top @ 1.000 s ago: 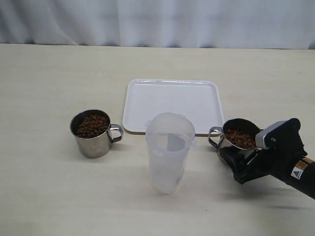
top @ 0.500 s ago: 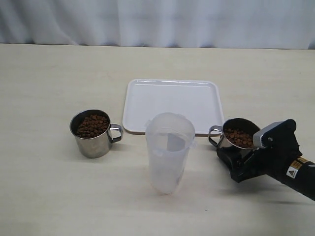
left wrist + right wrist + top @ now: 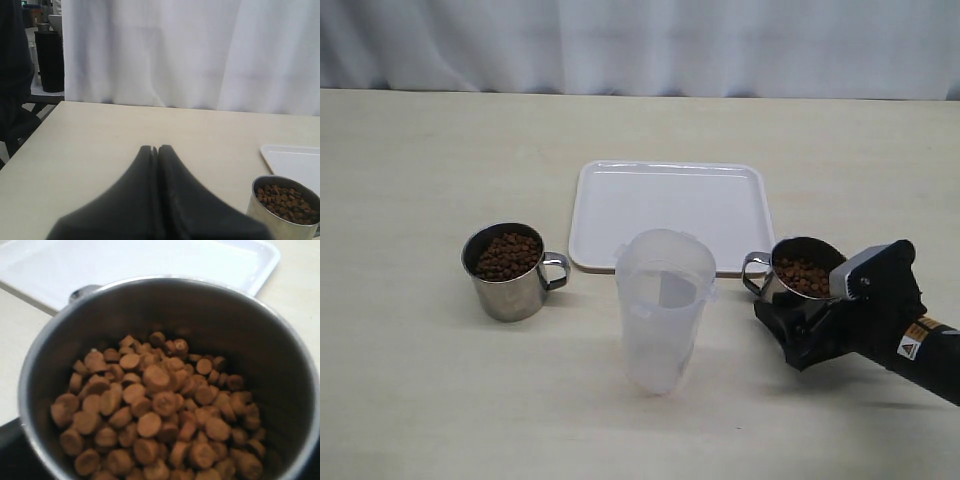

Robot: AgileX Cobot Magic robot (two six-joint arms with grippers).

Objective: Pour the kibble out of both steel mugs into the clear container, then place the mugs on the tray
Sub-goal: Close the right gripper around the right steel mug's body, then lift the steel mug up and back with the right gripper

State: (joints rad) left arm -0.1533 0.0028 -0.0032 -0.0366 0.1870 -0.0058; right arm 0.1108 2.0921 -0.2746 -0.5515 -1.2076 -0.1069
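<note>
Outside I count two: left mug (image 3: 510, 290) and right mug (image 3: 780, 284), between my right gripper's open fingers, flanking one clear container (image 3: 665, 305) before one tray (image 3: 665, 210); only the left wrist view shows my left gripper (image 3: 155, 150) closed, empty

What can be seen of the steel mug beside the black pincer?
Short, shiny stainless-steel cylindrical mug, small loop handle pointing toward the frosted clear plastic container. Dark inside, partly filled with brown kibble pellets. It looks slightly tilted, beside the flat white tray, standing between the right black pincer's open fingers.
</note>
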